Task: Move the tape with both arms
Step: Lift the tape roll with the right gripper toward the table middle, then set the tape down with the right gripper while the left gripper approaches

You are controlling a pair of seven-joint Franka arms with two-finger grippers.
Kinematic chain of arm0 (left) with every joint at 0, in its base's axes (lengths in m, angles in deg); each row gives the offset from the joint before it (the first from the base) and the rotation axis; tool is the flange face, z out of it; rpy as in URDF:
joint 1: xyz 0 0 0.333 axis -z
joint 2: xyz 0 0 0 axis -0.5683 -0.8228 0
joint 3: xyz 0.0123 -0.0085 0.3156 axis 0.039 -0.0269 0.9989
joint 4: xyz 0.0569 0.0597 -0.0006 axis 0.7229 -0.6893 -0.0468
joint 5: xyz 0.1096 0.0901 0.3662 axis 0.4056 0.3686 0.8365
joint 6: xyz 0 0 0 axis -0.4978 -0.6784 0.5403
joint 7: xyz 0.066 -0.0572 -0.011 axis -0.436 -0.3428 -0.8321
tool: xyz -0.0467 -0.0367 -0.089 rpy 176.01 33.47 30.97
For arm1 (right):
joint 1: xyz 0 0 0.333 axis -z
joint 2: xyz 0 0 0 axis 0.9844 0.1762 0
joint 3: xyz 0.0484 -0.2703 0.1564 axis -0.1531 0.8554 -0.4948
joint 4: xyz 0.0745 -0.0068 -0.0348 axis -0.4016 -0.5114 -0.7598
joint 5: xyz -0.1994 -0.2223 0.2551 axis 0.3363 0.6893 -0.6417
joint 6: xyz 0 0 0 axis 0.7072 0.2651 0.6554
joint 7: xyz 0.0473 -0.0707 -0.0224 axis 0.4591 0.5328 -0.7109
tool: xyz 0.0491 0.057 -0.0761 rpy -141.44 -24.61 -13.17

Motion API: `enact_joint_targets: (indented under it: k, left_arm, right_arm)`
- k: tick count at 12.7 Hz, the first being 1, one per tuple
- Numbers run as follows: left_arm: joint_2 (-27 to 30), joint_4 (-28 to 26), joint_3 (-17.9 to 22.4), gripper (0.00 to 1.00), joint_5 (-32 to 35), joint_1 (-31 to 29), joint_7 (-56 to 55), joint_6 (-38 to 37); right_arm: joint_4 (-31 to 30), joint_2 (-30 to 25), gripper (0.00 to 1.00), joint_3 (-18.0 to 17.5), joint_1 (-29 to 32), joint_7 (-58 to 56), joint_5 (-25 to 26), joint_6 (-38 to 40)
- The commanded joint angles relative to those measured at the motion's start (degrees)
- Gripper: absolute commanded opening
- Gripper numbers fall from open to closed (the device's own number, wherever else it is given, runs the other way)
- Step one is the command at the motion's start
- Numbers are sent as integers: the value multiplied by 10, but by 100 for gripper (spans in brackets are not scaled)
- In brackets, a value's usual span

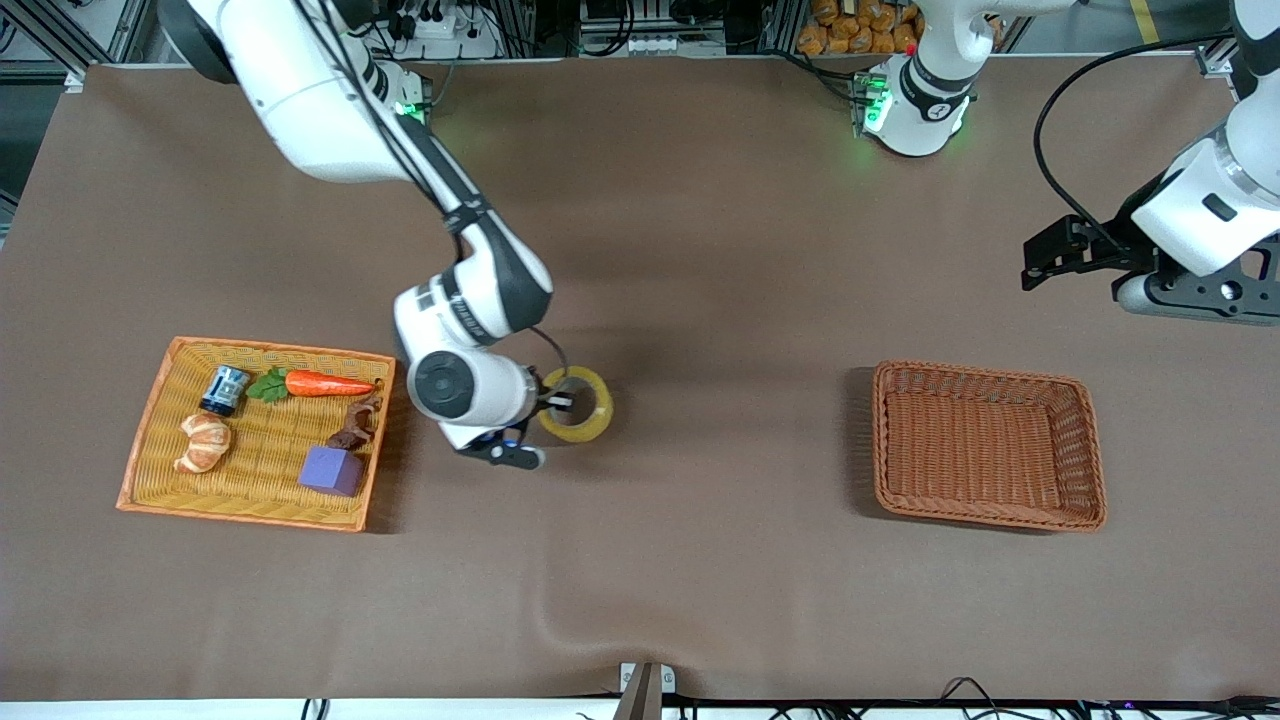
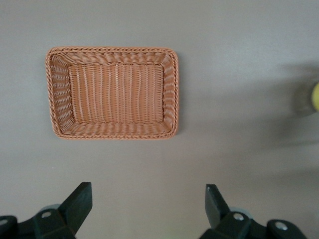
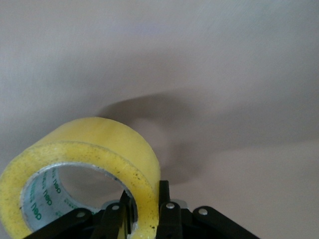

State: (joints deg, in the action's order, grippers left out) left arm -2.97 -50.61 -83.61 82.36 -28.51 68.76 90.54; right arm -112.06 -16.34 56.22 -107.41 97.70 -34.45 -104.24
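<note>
Table [image 1: 700, 250]: covered edge to edge by a brown cloth, with a slight wrinkle near the camera-side edge.
Edge by the robot bases: aluminium framing [image 1: 560, 25], cables and a white power strip [image 1: 440, 25].
Light: green glow on the cloth near that edge.
Camera-side edge: white strip [image 1: 450, 708], black cables.

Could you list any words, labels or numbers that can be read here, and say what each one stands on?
"deli": printed repeatedly on the grey inner core of the tape, which the right gripper holds by its wall.
Blue can in the orange tray: label too small to read.
Left gripper, open over the table: no text.
</note>
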Motion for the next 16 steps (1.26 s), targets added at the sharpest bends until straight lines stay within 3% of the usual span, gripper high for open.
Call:
enact_joint_targets:
  k: [1,6,7,8,9,13,16]
  left_arm:
    - [-14,2,-10,100,-7,0,-10,-8]
    - [-55,3,-13,100,-10,41,-48,-3]
    - [-72,2,-13,100,-9,57,-68,4]
    - [-86,-8,-13,100,-8,73,-96,10]
    - [-93,-29,-13,100,-5,78,-123,38]
    - [-92,-99,-20,100,-3,113,-177,143]
    - [-117,-150,-28,100,-2,155,-292,279]
  right_arm:
    - [6,11,0,6,-56,102,-10,-38]
    - [6,29,0,7,-83,160,-10,-70]
    - [7,29,12,7,-82,158,-10,-69]
    - [7,29,69,7,-80,155,-6,-68]
    - [9,28,100,7,-84,160,-8,-68]
    - [14,-16,100,11,-47,150,-6,-17]
    - [0,-77,100,12,38,-6,-5,83]
